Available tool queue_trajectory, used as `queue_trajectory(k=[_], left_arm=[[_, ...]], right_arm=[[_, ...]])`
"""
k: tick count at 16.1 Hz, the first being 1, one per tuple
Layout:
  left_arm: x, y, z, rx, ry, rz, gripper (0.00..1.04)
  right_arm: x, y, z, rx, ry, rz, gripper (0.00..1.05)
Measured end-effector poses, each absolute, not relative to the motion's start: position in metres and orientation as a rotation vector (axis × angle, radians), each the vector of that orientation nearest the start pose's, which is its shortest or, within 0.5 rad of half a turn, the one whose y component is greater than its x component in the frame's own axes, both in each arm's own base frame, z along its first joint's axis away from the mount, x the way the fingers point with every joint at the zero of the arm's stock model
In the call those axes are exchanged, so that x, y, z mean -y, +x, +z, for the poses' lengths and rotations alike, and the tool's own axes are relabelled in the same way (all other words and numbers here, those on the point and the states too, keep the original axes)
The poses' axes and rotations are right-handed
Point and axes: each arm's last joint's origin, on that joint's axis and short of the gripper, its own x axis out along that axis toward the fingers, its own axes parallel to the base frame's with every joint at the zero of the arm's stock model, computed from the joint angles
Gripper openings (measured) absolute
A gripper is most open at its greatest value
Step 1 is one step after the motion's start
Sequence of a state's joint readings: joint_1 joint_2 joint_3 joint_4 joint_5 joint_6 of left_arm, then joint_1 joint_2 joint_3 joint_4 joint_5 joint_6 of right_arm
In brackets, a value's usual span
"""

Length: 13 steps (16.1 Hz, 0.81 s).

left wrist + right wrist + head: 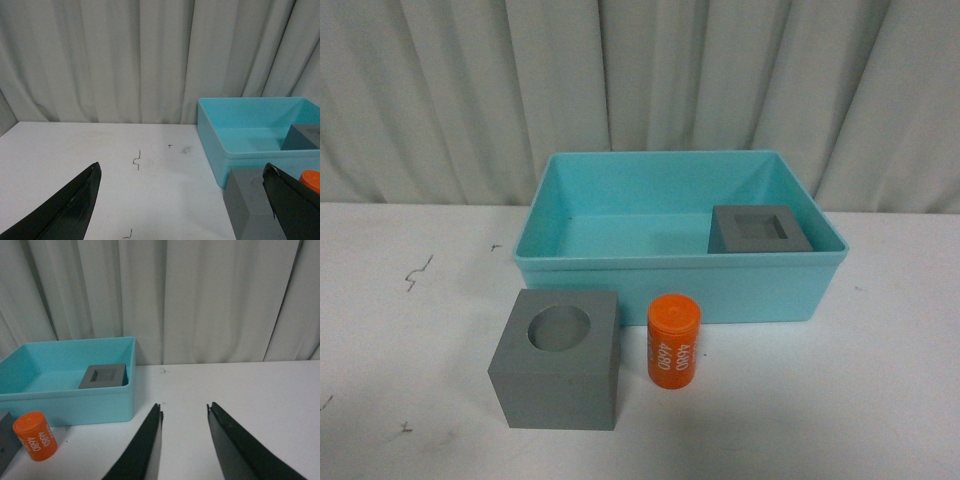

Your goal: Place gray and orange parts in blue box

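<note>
Square-recess cube (760,230) is seen in box (670,290), 4 o'clock corner. Round-recess cube (558,358) and orange cyl. (674,338) are found on table (880,400) at box's 7 and 6 o'clock, just beside each other. L gripper (181,167) is spread wide, R gripper (184,407) narrower; both empty. Risk: cyl. gets tipped and rolled off if cube is grabbed first.

Square-recess cube (760,232) in box (620,290); round-recess cube (558,360), cylinder (673,340) before it

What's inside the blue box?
Only a gray cube with a square recess, at the right of the blue box. The front wall hides its base and the nearest floor strip.
</note>
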<state>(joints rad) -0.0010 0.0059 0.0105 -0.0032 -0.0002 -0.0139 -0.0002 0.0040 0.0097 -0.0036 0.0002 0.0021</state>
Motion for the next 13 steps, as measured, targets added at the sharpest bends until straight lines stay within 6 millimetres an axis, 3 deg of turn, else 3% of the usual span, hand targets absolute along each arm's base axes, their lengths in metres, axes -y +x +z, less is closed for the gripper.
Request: queue_trajectory(k=[2, 7, 8, 10, 11, 13], left_arm=[[0.000, 0.097, 0.166, 0.001, -0.014, -0.001, 0.98], [0.000, 0.097, 0.166, 0.001, -0.014, -0.001, 0.98], [0.000, 0.097, 0.166, 0.001, -0.014, -0.001, 0.98], [0.006, 0.098, 0.171, -0.346, -0.024, 0.091, 0.98], [0.010, 0.100, 0.180, -0.426, -0.011, 0.094, 0.98], [0.010, 0.110, 0.201, -0.368, -0.036, 0.089, 0.98]], right_arm=[[0.000, 0.097, 0.166, 0.002, 0.002, 0.000, 0.58], [0.000, 0.097, 0.166, 0.002, 0.002, 0.000, 1.00], [0.000, 0.097, 0.166, 0.002, 0.002, 0.000, 0.97], [0.000, 0.097, 0.166, 0.002, 0.001, -0.001, 0.98], [0.000, 0.097, 0.166, 0.003, 0.002, 0.001, 0.98], [0.000, 0.097, 0.166, 0.002, 0.002, -0.001, 0.98]])
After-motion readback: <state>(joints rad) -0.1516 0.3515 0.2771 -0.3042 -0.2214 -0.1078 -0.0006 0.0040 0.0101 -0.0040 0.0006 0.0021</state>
